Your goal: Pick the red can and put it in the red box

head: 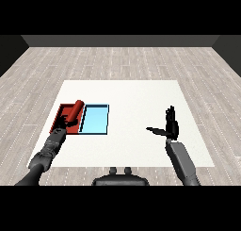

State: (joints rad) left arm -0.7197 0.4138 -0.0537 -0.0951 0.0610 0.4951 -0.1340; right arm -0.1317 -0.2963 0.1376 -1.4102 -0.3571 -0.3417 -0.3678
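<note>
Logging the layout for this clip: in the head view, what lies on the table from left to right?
left hand → red can, lying over the red tray → light blue tray → right hand.

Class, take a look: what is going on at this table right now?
The robot's left hand is curled round the red can, which lies tilted over the red tray, beside the light blue tray. Whether the can rests in the tray is unclear. The right hand hangs open over the white table, holding nothing.

A bare test room: white table [136, 91] on grey plank floor [122, 60].
</note>
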